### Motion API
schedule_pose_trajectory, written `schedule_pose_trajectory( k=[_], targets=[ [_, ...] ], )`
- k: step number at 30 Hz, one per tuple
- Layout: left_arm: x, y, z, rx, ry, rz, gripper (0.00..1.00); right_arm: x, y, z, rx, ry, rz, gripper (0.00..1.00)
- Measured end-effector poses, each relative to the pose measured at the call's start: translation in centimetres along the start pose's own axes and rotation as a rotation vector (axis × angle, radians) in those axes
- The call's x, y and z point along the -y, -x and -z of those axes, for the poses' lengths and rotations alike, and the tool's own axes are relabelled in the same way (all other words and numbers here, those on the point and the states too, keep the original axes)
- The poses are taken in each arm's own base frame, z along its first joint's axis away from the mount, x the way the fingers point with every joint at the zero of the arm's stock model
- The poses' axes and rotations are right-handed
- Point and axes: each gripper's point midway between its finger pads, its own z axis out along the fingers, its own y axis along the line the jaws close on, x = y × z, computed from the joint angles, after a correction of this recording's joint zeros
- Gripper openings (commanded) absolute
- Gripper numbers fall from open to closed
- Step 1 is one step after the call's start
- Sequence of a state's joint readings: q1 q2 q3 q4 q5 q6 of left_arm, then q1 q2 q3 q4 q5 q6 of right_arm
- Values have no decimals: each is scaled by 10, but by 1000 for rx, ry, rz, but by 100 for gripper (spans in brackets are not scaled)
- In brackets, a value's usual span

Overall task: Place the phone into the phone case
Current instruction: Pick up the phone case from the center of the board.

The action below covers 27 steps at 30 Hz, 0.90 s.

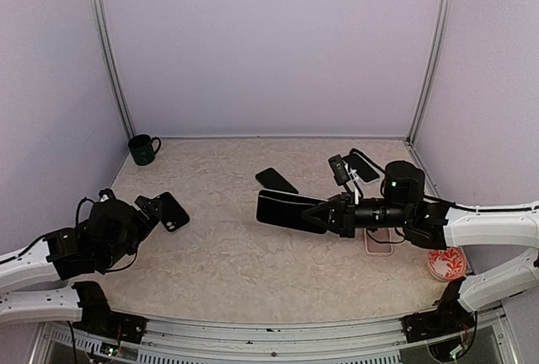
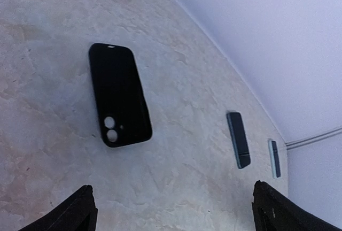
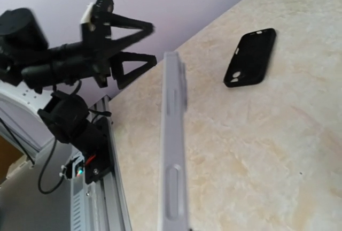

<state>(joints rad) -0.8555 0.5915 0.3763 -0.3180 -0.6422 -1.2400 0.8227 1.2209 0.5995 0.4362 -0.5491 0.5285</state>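
Now the right gripper is clamped on the phone, and the left gripper has its fingers wide apart near the phone case.

You get soft, even light from above: the worktop is bright, and the shadows on it are faint and soft-edged. In your right wrist view the phone, seen edge-on and very close, is sharp; in the left wrist view the phone case is sharp
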Motion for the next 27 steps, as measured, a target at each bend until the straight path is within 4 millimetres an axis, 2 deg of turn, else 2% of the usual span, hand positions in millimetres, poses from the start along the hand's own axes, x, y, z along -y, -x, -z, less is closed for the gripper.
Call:
schedule_pose_trajectory(
  k=[7,12,16,19,22,27],
  targets=[
    [-37,14,-39,27,291,-7,99,-13,13,20,53,-15,45,0],
    [-69,15,-72,-27,476,-36,99,-12,10,26,66,-34,49,0],
    [-65,6,-98,-97,536,-91,97,-5,2,27,42,-60,37,0],
    [-64,0,-115,-138,563,-118,90,-2,0,27,37,-75,35,0],
    [-73,-5,-125,-171,603,-142,86,-1,0,27,38,-79,35,0],
    [-86,-12,-125,-204,653,-168,78,1,-2,27,31,-92,33,0]
  ],
)
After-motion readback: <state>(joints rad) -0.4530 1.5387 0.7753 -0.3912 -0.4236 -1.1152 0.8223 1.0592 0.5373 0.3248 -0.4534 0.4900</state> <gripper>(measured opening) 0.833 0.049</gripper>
